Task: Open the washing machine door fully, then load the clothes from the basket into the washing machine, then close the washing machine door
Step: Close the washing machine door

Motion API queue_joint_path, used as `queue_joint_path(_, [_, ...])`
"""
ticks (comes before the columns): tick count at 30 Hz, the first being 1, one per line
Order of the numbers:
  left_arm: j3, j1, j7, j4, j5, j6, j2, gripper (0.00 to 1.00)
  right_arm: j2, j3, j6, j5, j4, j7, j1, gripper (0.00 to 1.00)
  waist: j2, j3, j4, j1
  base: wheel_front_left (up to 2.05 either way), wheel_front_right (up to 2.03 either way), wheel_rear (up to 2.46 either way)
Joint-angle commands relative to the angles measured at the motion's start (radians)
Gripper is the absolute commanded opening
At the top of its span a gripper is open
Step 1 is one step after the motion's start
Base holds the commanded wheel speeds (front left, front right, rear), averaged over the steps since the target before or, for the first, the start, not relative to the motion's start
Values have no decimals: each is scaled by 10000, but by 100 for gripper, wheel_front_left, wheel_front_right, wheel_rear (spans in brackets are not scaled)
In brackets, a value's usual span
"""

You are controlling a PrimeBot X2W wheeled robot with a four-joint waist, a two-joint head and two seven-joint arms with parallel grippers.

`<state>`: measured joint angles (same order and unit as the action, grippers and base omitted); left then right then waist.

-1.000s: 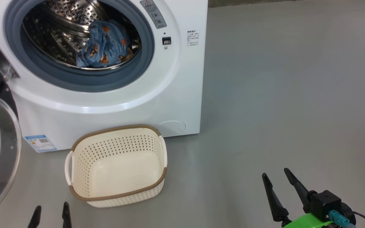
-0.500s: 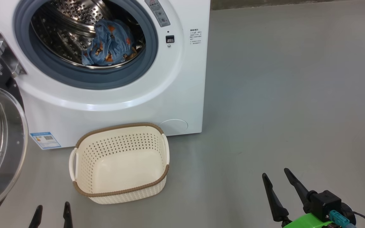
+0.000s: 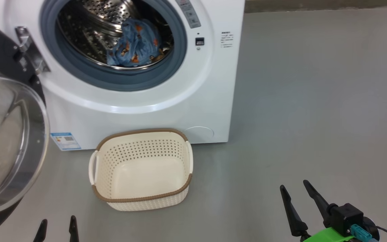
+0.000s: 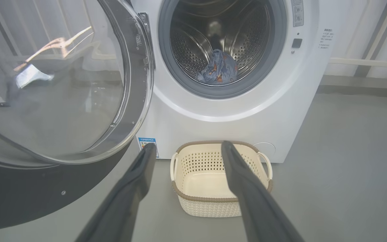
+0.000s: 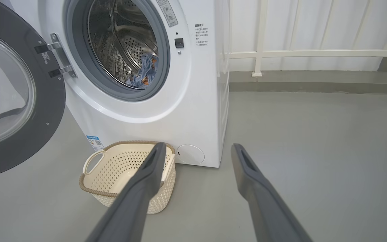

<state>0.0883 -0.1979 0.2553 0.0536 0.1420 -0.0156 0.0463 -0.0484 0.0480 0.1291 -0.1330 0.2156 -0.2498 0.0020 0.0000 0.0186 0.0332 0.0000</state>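
Cream basket (image 3: 143, 149) empty, clothes (image 3: 136, 45) in the drum (image 3: 89, 43); left claw (image 3: 58, 220) and right claw (image 3: 293, 185) released, we reckon the door (image 3: 12, 141) closes next.

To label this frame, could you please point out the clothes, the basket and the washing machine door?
the clothes (image 3: 134, 47), head view, middle of the blue bear-print bundle.
the basket (image 3: 143, 149), head view, perforated far wall.
the washing machine door (image 5: 50, 111), right wrist view, wide black rim.
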Motion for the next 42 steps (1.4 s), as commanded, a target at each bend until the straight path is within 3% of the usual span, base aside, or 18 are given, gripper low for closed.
queue_joint_path(1, [317, 435, 65, -162, 54, 71, 39, 100, -18, 165, 16, 42, -227, -120, -180, 100, 0, 10, 284, 0, 0, 0, 0])
queue_joint_path(24, [439, 421, 65, 9, 364, 125, 39, 100, -18, 347, 16, 74, -158, -120, -200, 100, 0, 15, 2986, 0, 0, 0, 0])
queue_joint_path(42, [381, 450, 65, 2, 635, 465, 39, 100, -18, 387, 16, 224, -104, -120, -337, 100, 0, 147, 4096, 0, 0, 0, 0])
